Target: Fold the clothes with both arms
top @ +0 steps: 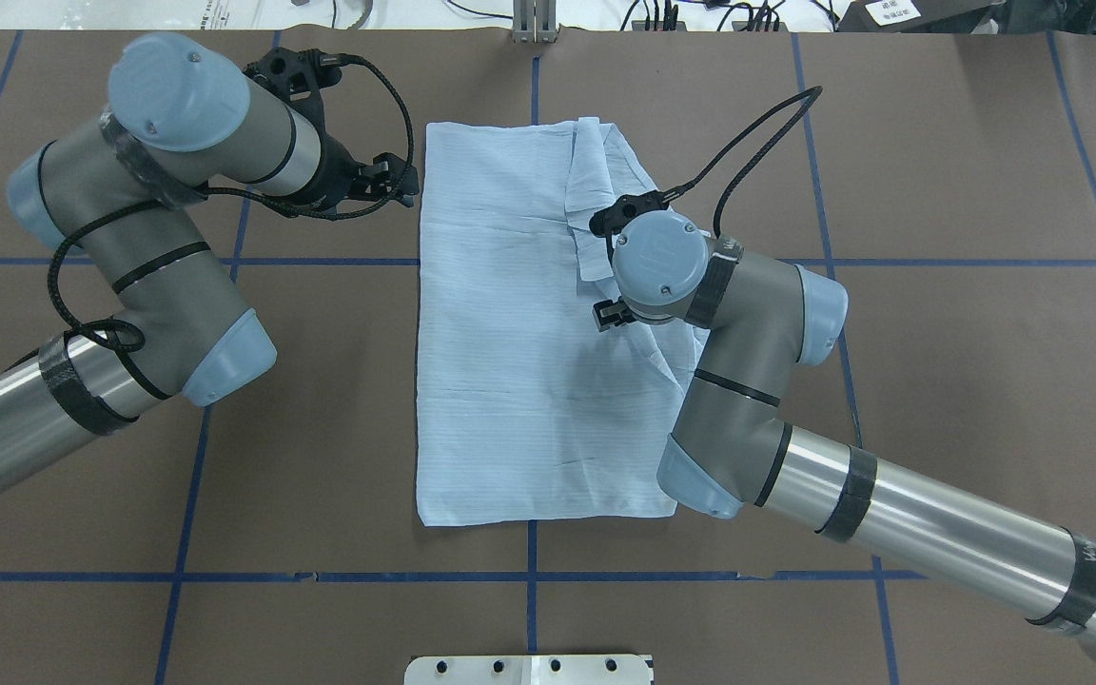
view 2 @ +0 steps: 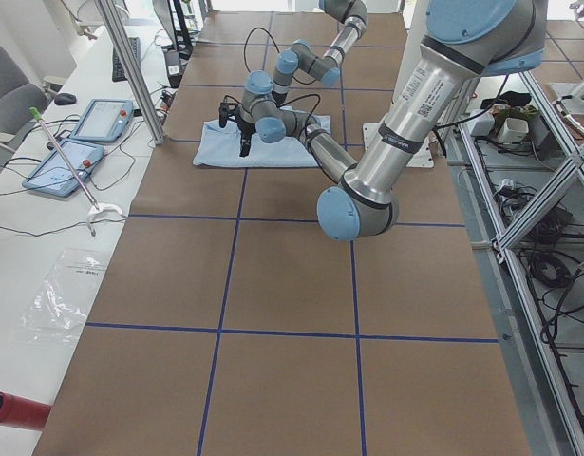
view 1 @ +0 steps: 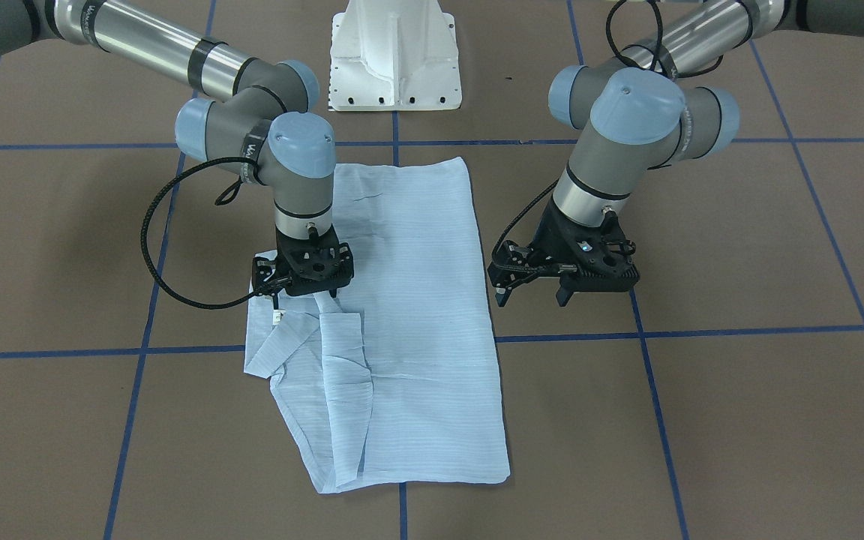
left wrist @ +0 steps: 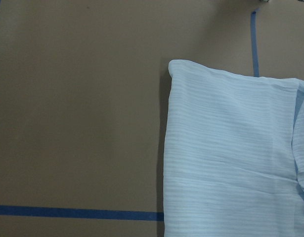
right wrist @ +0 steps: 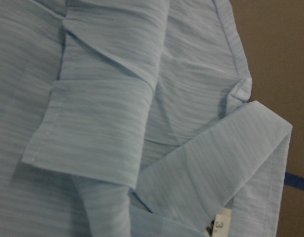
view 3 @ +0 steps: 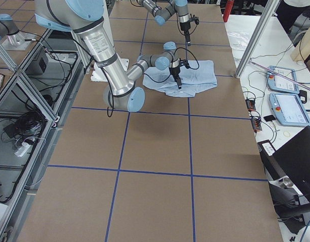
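The clothes are one pale-blue striped shirt (view 1: 417,300) (top: 500,362), lying flat on the brown table in a long rectangle. A folded sleeve (right wrist: 107,123), the collar and a small white neck label (view 1: 278,317) lie along its edge on my right side. My right gripper (view 1: 306,296) points down over that collar area, its fingers apart and at the cloth, nothing visibly pinched. Just off the shirt's opposite long edge, my left gripper (view 1: 533,295) (top: 396,181) hangs open over bare table with nothing in it. The left wrist view shows a shirt corner (left wrist: 231,158).
The white base pedestal (view 1: 394,56) stands at the table's robot side. Blue tape lines (view 1: 702,330) grid the brown surface. Benches with tablets (view 2: 83,119) (view 3: 286,108) and aluminium posts (view 2: 130,66) run along the far table edge.
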You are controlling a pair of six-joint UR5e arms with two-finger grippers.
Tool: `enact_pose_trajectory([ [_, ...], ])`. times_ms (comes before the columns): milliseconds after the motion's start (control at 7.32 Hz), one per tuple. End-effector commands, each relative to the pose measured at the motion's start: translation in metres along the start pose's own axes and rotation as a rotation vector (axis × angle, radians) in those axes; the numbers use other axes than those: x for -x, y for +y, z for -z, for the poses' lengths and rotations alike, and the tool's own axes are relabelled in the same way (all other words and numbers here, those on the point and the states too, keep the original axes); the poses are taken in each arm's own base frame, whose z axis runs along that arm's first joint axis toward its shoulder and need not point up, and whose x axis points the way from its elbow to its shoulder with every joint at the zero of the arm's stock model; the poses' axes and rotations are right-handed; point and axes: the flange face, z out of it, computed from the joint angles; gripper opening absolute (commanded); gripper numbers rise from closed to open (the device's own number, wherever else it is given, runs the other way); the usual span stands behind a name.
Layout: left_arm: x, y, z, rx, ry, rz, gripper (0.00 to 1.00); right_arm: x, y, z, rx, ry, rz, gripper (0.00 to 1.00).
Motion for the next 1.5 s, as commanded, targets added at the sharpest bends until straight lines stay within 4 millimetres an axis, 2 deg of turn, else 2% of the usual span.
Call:
enact_pose_trajectory([
  [0, -0.005, 0.006, -0.001, 0.007, 0.005, -0.004, 1.0, -0.057, -0.017, -0.003, 0.02, 0.011, 0.02, 1.0],
  [137, -0.012, 0.008, 0.0, 0.009, 0.015, 0.019, 1.0, -0.102, -0.023, 0.0, 0.043, -0.001, 0.038, 1.0],
  [273, -0.019, 0.007, 0.005, 0.008, 0.024, 0.031, 1.0, -0.138, -0.011, -0.004, 0.053, 0.015, 0.061, 1.0],
  [410, -0.02, 0.008, 0.007, 0.006, 0.028, 0.033, 1.0, -0.166, -0.003, 0.006, 0.052, 0.005, 0.064, 1.0],
  [546, -0.019, 0.008, 0.006, 0.005, 0.026, 0.032, 1.0, -0.168, -0.01, 0.019, 0.05, -0.032, 0.053, 1.0],
  [683, -0.019, 0.008, 0.006, 0.005, 0.026, 0.032, 1.0, -0.16, -0.018, 0.04, 0.037, -0.084, 0.046, 1.0],
  [820, -0.021, 0.009, 0.008, 0.007, 0.029, 0.031, 1.0, -0.149, -0.024, 0.053, 0.036, -0.125, 0.042, 1.0],
  [956, -0.032, 0.022, 0.017, 0.014, 0.058, 0.016, 1.0, -0.144, -0.022, 0.068, 0.038, -0.172, 0.022, 1.0],
  [1093, -0.048, 0.051, 0.024, 0.041, 0.092, 0.008, 1.0, -0.144, -0.012, 0.089, 0.032, -0.216, 0.001, 1.0],
  [1230, -0.06, 0.073, 0.028, 0.066, 0.115, 0.009, 1.0, -0.146, 0.004, 0.101, 0.052, -0.254, -0.078, 1.0],
  [1366, -0.066, 0.108, 0.011, 0.112, 0.107, 0.069, 1.0, -0.141, 0.026, 0.109, 0.095, -0.296, -0.14, 1.0],
])
